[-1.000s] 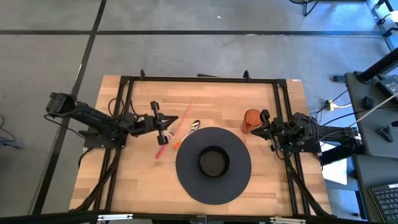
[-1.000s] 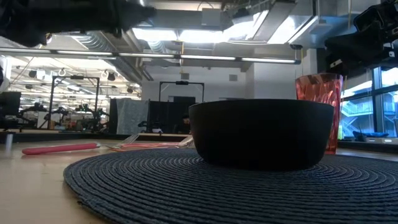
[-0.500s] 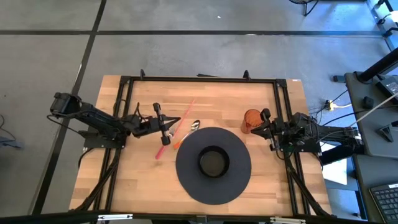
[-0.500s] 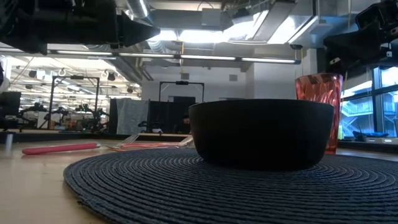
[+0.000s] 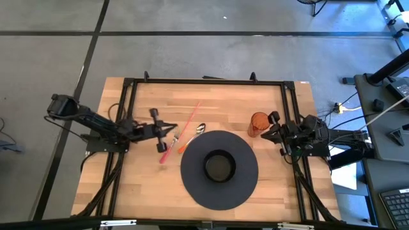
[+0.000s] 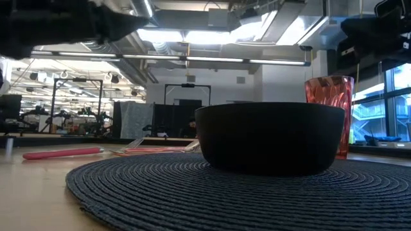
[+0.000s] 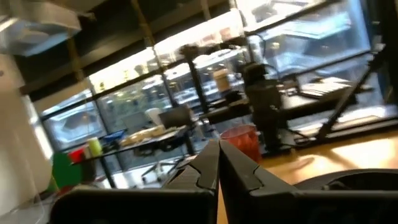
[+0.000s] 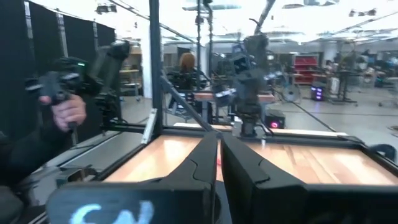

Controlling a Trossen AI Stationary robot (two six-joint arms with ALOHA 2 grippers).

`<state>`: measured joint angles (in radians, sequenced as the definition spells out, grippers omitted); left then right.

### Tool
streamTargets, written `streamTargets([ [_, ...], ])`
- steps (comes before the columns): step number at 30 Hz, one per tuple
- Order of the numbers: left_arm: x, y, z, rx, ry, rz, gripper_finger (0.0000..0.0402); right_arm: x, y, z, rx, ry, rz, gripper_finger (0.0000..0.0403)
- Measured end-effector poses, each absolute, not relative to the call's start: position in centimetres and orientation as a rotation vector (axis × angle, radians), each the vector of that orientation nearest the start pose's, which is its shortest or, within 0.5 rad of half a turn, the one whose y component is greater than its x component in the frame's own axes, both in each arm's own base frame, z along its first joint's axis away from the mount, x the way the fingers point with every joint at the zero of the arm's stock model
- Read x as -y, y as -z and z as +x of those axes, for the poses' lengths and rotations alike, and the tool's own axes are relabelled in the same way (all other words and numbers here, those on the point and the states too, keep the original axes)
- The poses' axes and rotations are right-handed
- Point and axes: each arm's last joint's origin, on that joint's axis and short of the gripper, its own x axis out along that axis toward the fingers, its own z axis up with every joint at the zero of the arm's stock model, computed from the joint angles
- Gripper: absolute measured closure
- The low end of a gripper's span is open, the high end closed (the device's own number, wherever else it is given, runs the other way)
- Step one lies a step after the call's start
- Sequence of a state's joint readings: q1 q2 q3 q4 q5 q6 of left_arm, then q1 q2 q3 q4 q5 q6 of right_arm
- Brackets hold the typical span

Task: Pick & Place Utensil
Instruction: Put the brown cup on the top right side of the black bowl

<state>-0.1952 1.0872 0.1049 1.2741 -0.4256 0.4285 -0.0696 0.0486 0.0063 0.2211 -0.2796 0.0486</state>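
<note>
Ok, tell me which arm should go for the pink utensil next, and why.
Left. The left gripper, shut and empty, hovers right beside the pink utensil on the table's left half. The right gripper, also shut, waits by the red cup, with the dark placemat and bowl between.

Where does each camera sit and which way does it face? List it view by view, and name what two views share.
High view: overhead, straight down on the table; both arms, left gripper above the utensils, right gripper by the red cup.
Low view: tabletop height, level across the placemat at the black bowl; arms dark overhead.
Left wrist view: past shut fingers toward cup and right arm.
Right wrist view: past shut fingers toward the left arm.
Shared: high and low both show bowl, cup, pink utensil.
</note>
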Motion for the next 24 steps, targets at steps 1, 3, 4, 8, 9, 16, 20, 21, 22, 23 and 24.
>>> streamTargets([
  [1,2.1,-19.0,16.4,0.238,-0.283,0.318,0.0399,-0.1,-18.3,9.8,0.170,-0.218,0.017,0.0379],
  [3,1.9,-18.6,15.2,0.269,-0.287,0.274,0.0400,-0.1,-18.3,9.8,0.173,-0.215,0.013,0.0379],
  [4,1.7,-18.5,14.9,0.274,-0.314,0.246,0.0401,-0.1,-18.3,9.8,0.175,-0.215,0.013,0.0379],
  [8,1.2,-18.5,14.7,0.210,-0.435,0.251,0.0400,-0.1,-18.3,9.8,0.176,-0.216,0.014,0.0379],
  [9,1.1,-18.6,14.7,0.202,-0.441,0.266,0.0400,-0.1,-18.3,9.8,0.174,-0.216,0.014,0.0379],
  [16,1.6,-19.5,13.1,0.235,-0.422,0.315,0.0400,-0.1,-18.3,9.8,0.168,-0.217,0.014,0.0379],
  [20,2.0,-20.4,11.7,0.292,-0.379,0.300,0.0400,-0.1,-18.3,9.8,0.170,-0.217,0.014,0.0379],
  [21,2.1,-20.5,11.3,0.295,-0.377,0.298,0.0400,-0.1,-18.3,9.8,0.170,-0.217,0.014,0.0379],
  [22,2.0,-20.6,11.0,0.294,-0.386,0.293,0.0400,-0.1,-18.3,9.8,0.170,-0.217,0.014,0.0379],
  [23,2.0,-20.7,10.6,0.295,-0.405,0.281,0.0400,-0.1,-18.3,9.8,0.169,-0.217,0.018,0.0379],
  [24,1.8,-20.8,10.2,0.294,-0.428,0.267,0.0400,-0.1,-18.3,9.8,0.169,-0.217,0.020,0.0379],
])
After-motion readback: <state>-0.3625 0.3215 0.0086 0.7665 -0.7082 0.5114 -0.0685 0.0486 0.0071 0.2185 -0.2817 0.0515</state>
